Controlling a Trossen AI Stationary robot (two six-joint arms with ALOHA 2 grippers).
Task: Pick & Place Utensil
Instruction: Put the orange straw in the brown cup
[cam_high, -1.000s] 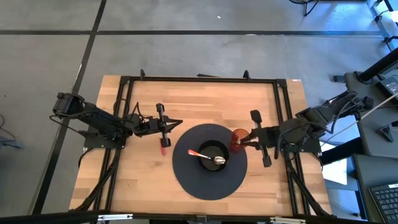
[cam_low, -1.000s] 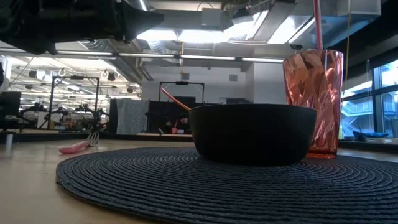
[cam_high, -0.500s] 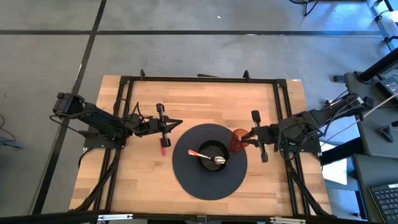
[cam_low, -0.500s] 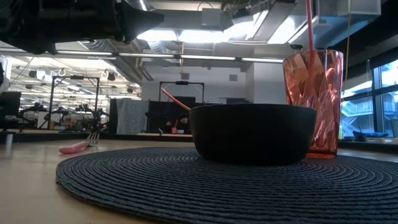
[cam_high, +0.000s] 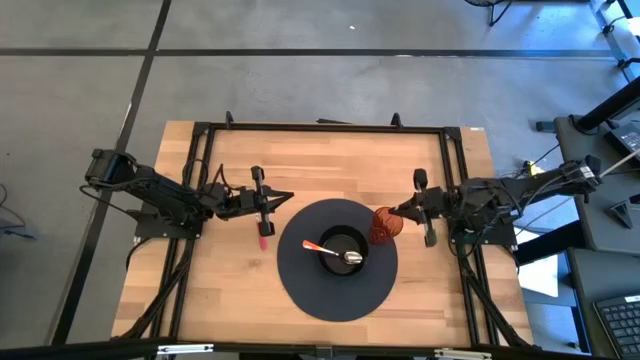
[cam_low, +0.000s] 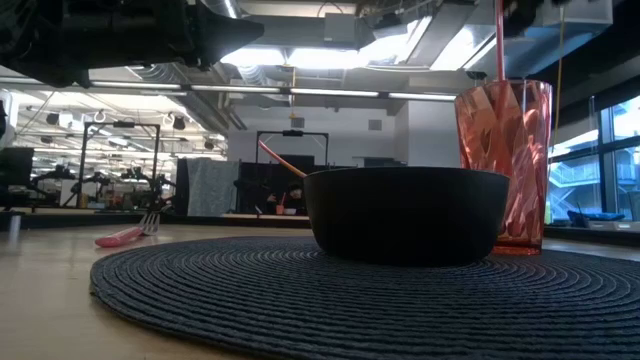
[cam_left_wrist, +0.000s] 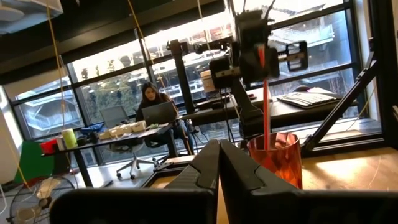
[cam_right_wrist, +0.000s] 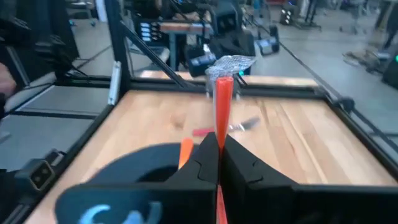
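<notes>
A red-handled utensil (cam_low: 499, 45) stands upright in the pink faceted tumbler (cam_low: 505, 165) at the right edge of the round black placemat (cam_high: 320, 290). My right gripper (cam_high: 400, 212) is shut on it, and the utensil's silvery end (cam_right_wrist: 229, 64) shows above the fingers. A black bowl (cam_high: 343, 246) in the middle of the mat holds an orange-handled spoon (cam_high: 330, 250). A pink fork (cam_high: 263, 236) lies flat on the wood to the left of the mat. My left gripper (cam_high: 283, 198) hovers shut just beyond the fork, holding nothing. My right gripper pinches the utensil's red handle (cam_right_wrist: 219, 127) between its two fingers. The fingers come about level from the table's right side and lie across the handle. The utensil stands upright, its lower end (cam_low: 515, 205) inside the tumbler.
The wooden tabletop (cam_high: 330, 160) is bordered by a black metal frame (cam_high: 320, 127). Bare wood lies on the far side of the mat and at the near left. A person sits at a desk (cam_left_wrist: 152, 106) in the room beyond.
My right gripper has come down and drawn back toward the table's right edge, still shut on the red utensil. The utensil has sunk deeper into the tumbler and stayed upright.
</notes>
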